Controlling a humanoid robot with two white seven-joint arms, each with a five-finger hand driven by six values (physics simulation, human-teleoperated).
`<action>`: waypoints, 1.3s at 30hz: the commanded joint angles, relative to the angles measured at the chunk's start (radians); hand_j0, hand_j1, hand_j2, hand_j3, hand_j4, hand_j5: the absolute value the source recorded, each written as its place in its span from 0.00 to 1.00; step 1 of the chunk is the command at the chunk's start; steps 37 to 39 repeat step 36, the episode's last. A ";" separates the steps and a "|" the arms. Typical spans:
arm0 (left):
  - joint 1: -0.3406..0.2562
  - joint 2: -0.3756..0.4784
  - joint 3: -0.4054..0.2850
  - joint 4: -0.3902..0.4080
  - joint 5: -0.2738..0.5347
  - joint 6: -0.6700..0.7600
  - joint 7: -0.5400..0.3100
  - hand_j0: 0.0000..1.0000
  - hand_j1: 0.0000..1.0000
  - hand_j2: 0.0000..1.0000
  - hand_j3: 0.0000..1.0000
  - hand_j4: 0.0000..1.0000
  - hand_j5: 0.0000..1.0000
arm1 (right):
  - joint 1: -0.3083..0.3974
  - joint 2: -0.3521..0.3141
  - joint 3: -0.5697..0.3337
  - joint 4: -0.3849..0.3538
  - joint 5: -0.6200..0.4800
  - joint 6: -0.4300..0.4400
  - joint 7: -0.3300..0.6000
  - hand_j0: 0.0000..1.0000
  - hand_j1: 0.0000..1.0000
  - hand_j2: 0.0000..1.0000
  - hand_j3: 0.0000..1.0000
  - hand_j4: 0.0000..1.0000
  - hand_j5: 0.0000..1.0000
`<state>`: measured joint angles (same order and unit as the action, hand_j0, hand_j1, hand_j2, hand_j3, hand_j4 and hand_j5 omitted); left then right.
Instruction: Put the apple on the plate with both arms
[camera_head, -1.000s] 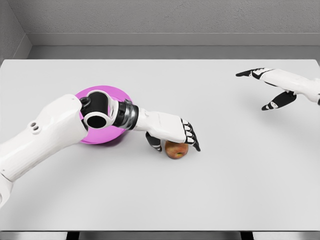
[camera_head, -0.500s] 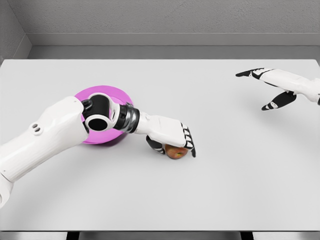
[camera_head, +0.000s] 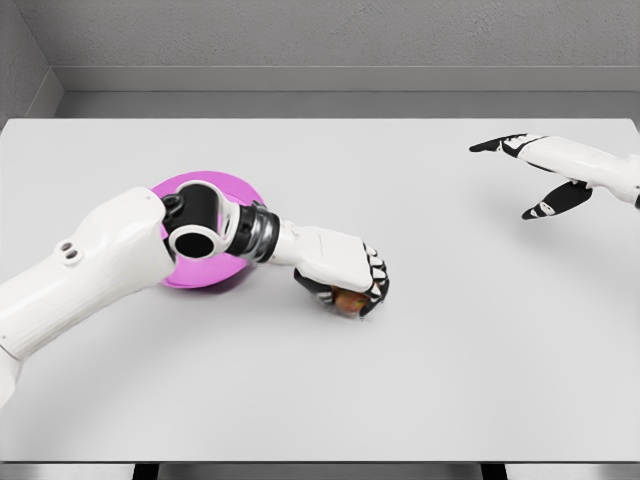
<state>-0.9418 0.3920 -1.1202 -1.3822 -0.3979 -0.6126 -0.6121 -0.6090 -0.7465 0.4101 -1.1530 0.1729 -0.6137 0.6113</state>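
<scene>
A red-yellow apple (camera_head: 348, 299) rests on the white table, mostly hidden under my left hand (camera_head: 350, 292), whose fingers are curled around it from above. The magenta plate (camera_head: 232, 191) sits to the left of the apple, largely covered by my left forearm and wrist. My right hand (camera_head: 530, 180) hovers far off at the table's right side, fingers spread and holding nothing.
The white table (camera_head: 420, 360) runs to a grey wall at the back and a front edge near the bottom of the view. My left arm crosses the plate's middle.
My left hand's fingers have curled down and closed around the apple, which now shows much less. The right hand has barely moved.
</scene>
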 joint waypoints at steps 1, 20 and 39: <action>0.000 0.044 0.031 -0.029 0.033 0.002 0.001 0.38 0.38 0.38 0.38 0.38 0.38 | 0.000 -0.001 -0.001 -0.002 -0.007 0.003 0.000 1.00 1.00 1.00 1.00 1.00 1.00; 0.058 0.389 0.278 0.106 0.225 0.002 0.001 0.98 0.98 0.98 0.98 0.98 0.98 | 0.000 -0.002 -0.001 -0.005 -0.007 0.003 0.000 1.00 1.00 1.00 1.00 1.00 1.00; 0.043 0.377 0.459 0.615 0.304 0.002 0.001 1.00 1.00 1.00 1.00 1.00 1.00 | 0.011 -0.002 -0.001 -0.007 -0.007 0.003 0.000 1.00 1.00 1.00 1.00 1.00 1.00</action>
